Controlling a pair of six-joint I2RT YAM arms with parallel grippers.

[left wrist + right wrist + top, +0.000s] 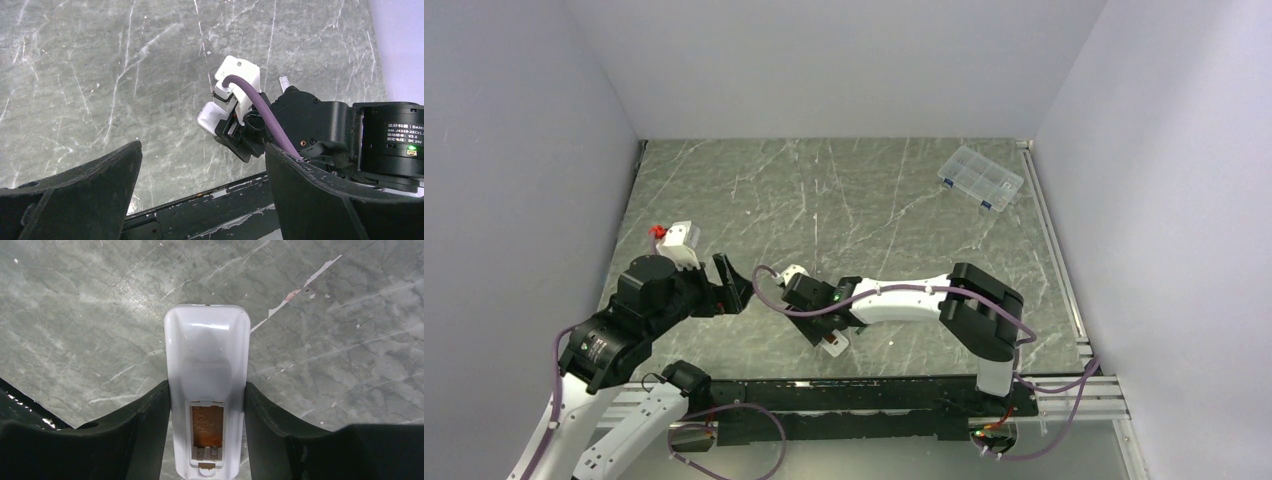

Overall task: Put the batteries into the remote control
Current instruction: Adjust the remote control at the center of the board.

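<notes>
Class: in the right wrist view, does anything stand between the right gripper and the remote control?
Nothing visible. The fingers of the right gripper sit directly against both long sides of the remote control; its battery bay lies uncovered and empty.

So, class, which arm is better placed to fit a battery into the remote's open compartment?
Left. The left gripper is wide open and empty, well above and away from the remote control. The right gripper sits against both sides of it, so that arm is busy steadying it, with the empty compartment exposed.
</notes>
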